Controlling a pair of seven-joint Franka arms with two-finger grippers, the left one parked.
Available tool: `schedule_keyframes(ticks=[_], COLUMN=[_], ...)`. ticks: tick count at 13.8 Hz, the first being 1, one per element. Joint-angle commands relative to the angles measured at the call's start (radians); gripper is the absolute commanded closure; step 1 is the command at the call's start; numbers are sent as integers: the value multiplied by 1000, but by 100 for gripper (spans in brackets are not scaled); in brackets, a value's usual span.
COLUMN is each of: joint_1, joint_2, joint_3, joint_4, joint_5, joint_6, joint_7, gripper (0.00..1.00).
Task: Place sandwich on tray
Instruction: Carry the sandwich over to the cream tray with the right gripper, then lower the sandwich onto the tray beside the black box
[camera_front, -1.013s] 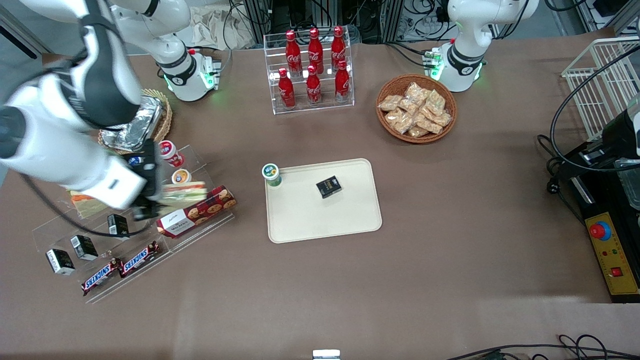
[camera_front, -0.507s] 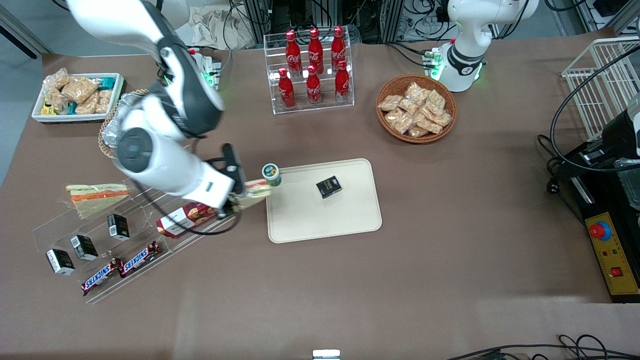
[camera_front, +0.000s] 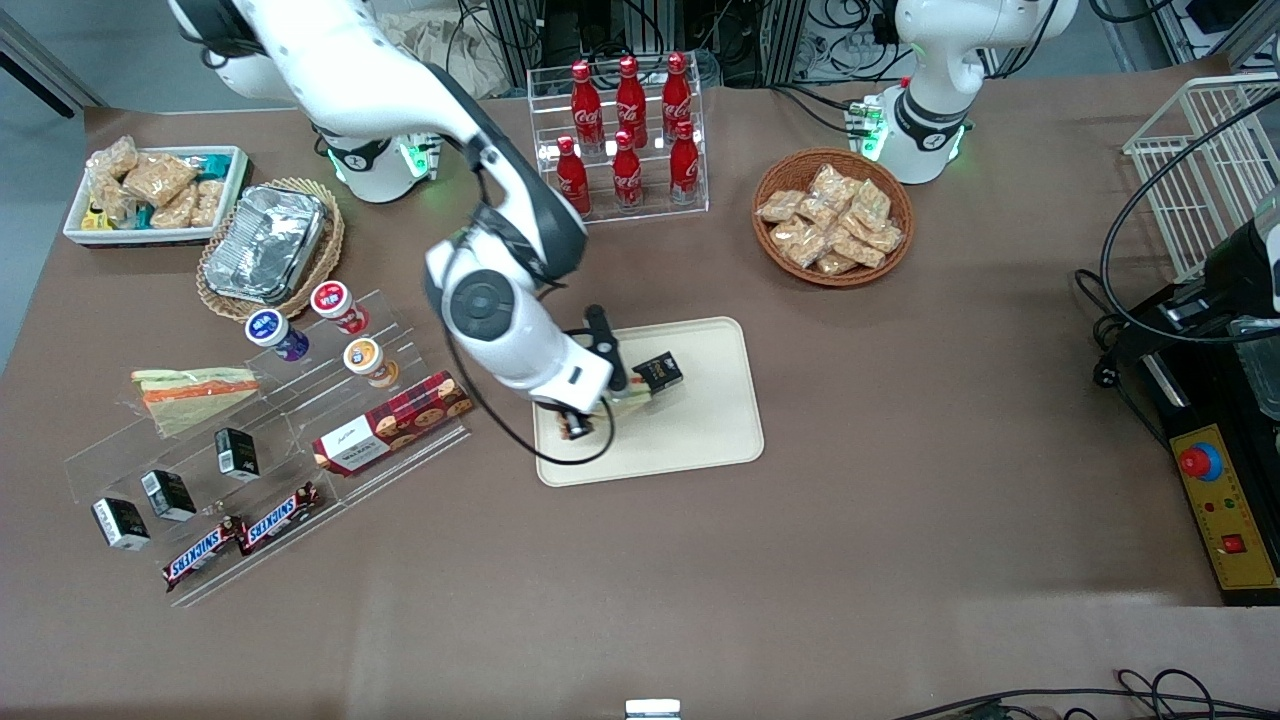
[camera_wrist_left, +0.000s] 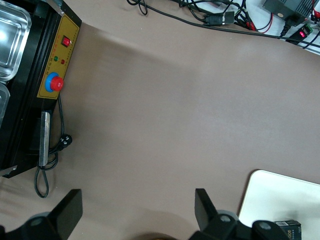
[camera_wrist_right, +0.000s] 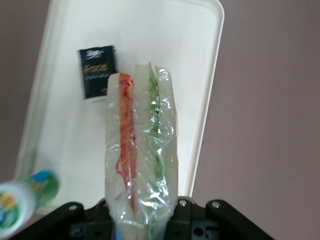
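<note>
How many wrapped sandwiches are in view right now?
2. The sandwich is held by the gripper above the tray; the triangular sandwich sits on the clear display stand toward the working arm's end.

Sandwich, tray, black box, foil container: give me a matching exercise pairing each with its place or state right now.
Things:
1. sandwich
2. tray
3. black box
4. foil container

Places or states:
A. sits in a wicker basket toward the working arm's end of the table
B. held in the tool, above the tray
C. lies flat on the brown table, cream-beige
D. rests on the tray, beside the held item

Pairs: 1-B, 2-C, 3-D, 4-A
</note>
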Motion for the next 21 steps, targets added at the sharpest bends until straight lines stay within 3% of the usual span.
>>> schedule_keyframes(ticks=[1,5,10,15,16,17,18,19,21], joint_1=[46,76,86,85,89,89,89,91,95], joint_2=[90,165,181,234,244,247,248,247,241], joint_3=[-12,-14,-20,-58,-73,-74,-74,-74,-72], joint_4=[27,39,40,109,116,111,109,108,103], joint_5=[19,19,13,10,-18,-48,-59,-70,-130], joint_6=[64,136,160,222,229,255,257,257,254], joint_7=[65,84,275,275,275,277,274,272,274], gripper=[100,100,100,100,100,89,25,1,1])
